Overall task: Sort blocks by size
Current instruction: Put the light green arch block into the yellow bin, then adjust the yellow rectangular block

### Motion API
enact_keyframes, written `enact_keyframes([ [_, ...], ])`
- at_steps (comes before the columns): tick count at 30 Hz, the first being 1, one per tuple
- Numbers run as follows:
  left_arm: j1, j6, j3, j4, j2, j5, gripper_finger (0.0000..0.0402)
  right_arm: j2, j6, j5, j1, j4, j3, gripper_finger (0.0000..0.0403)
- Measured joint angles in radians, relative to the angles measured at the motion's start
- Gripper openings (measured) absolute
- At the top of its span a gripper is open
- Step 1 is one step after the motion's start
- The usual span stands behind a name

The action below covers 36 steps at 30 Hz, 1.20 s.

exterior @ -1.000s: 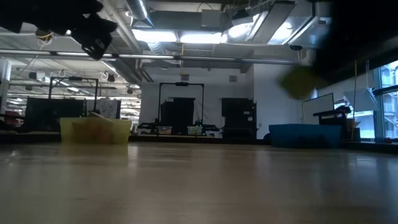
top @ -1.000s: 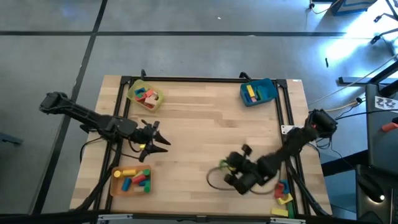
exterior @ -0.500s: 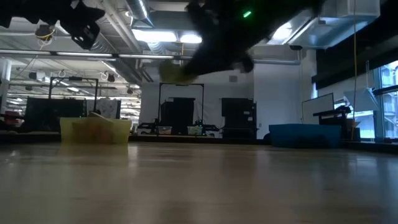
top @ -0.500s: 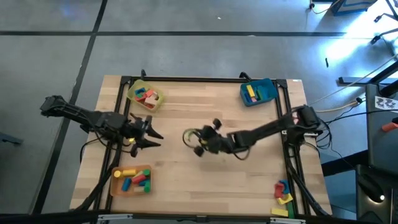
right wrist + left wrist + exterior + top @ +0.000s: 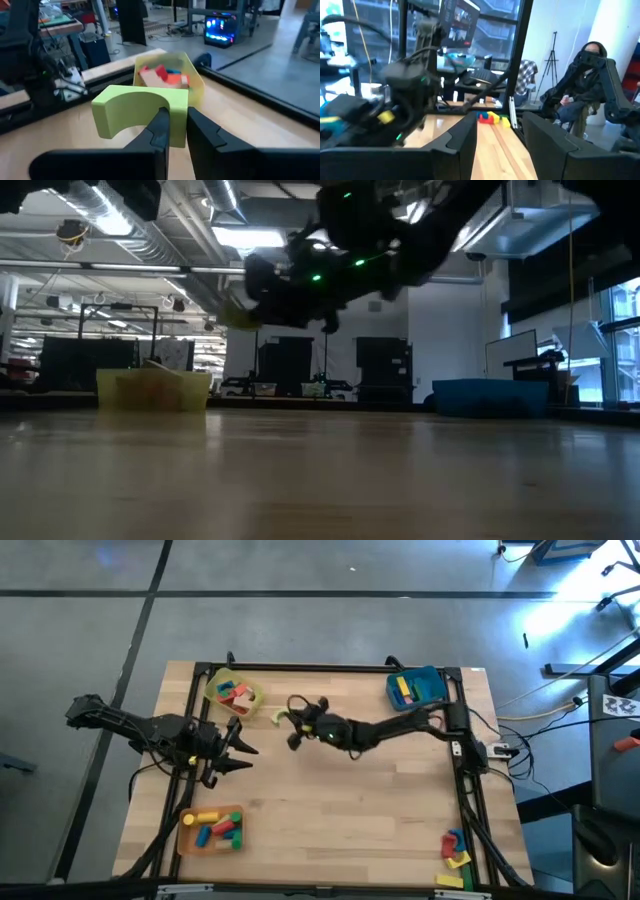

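Observation:
My right gripper [image 5: 287, 721] reaches across the table from its right side and is shut on a yellow-green arch block [image 5: 131, 107], held in the air just right of the yellow tray [image 5: 232, 692]. That tray holds red, pink and orange blocks [image 5: 161, 75]. My left gripper [image 5: 243, 747] hovers open near the table's left edge, with nothing between its fingers [image 5: 465, 137]. Red, yellow and green blocks [image 5: 455, 848] lie on the table at the near right corner. My right gripper pinches one leg of the arch [image 5: 179, 107] between its two fingers [image 5: 161, 125]. They come nearly level from the table's right side. The rest of the arch sticks out to one side of the fingers. The block is lifted clear of the table.
A blue tray [image 5: 415, 687] with a yellow block stands at the far right. An orange tray [image 5: 210, 828] with several blocks stands at the near left. A black frame [image 5: 330, 668] runs along the table's edges. A seated person [image 5: 580, 95] shows beyond the table.
My right gripper has swung from the near right corner across the table toward the far left. It carried the arch clear of the table up to the yellow tray. My left gripper has risen and drawn back a little toward the left edge, staying open.

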Motion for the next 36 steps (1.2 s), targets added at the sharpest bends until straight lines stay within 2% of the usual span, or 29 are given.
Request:
enact_keyframes([
  [5, 0.000, 0.030, 0.000, 0.030, 0.000, -0.002, 0.0143, 0.114, -0.046, -0.065, -0.054, -0.025, 0.190, 0.0047],
  [13, 0.000, 0.029, 0.000, 0.026, 0.000, -0.002, 0.0143, 0.318, -0.112, -0.093, -0.124, -0.157, 0.566, 0.0047],
  [22, 0.003, 0.024, 0.000, 0.029, 0.000, -0.002, 0.0143, 0.573, -0.111, -0.160, -0.160, -0.156, 0.937, 0.0047],
  [25, 0.003, 0.024, 0.000, 0.028, 0.000, -0.002, 0.0143, 0.630, -0.111, -0.159, -0.160, -0.158, 1.008, 0.0047],
  [30, 0.003, 0.024, 0.000, 0.019, 0.000, -0.002, 0.0143, 0.648, -0.086, -0.156, -0.161, -0.172, 1.017, 0.0059],
  [36, 0.003, 0.024, 0.000, 0.019, 0.000, -0.001, 0.0143, 0.648, -0.035, -0.162, -0.170, -0.179, 1.017, 0.0154],
])
